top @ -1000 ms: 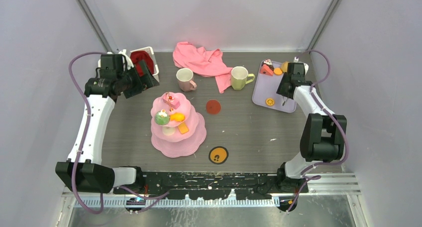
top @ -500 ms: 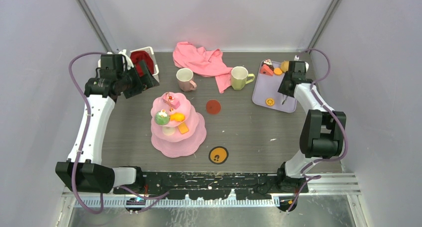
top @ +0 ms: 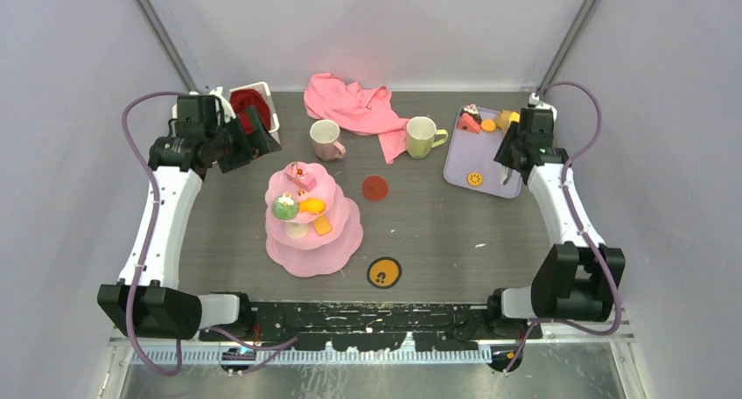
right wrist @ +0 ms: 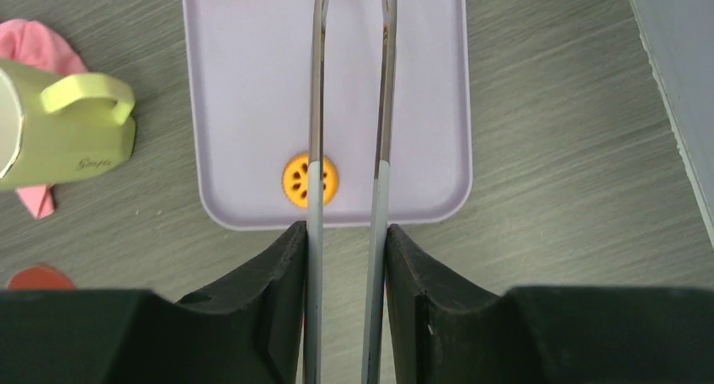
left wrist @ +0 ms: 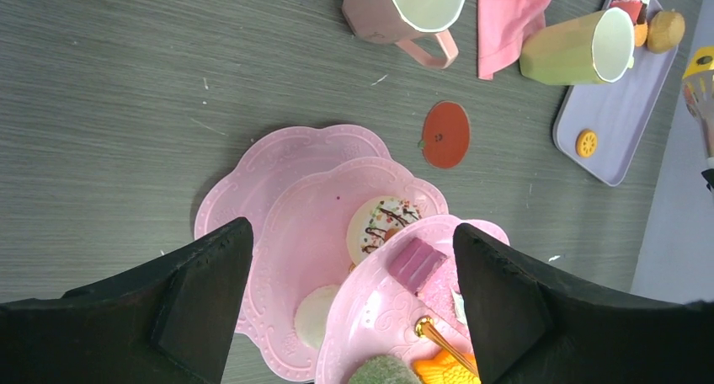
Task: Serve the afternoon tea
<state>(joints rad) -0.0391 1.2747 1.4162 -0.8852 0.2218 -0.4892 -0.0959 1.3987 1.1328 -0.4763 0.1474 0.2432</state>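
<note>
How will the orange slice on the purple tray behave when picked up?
The orange slice looks thin and flat, so it is probably light and stiff. Lying flat on the smooth purple tray, it may slide rather than lift. Being round, it could roll if dropped.

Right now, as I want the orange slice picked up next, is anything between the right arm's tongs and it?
Nothing visible does. The orange slice lies alone on a bare stretch of the lavender tray, below the tongs clamped in the right gripper.
</note>
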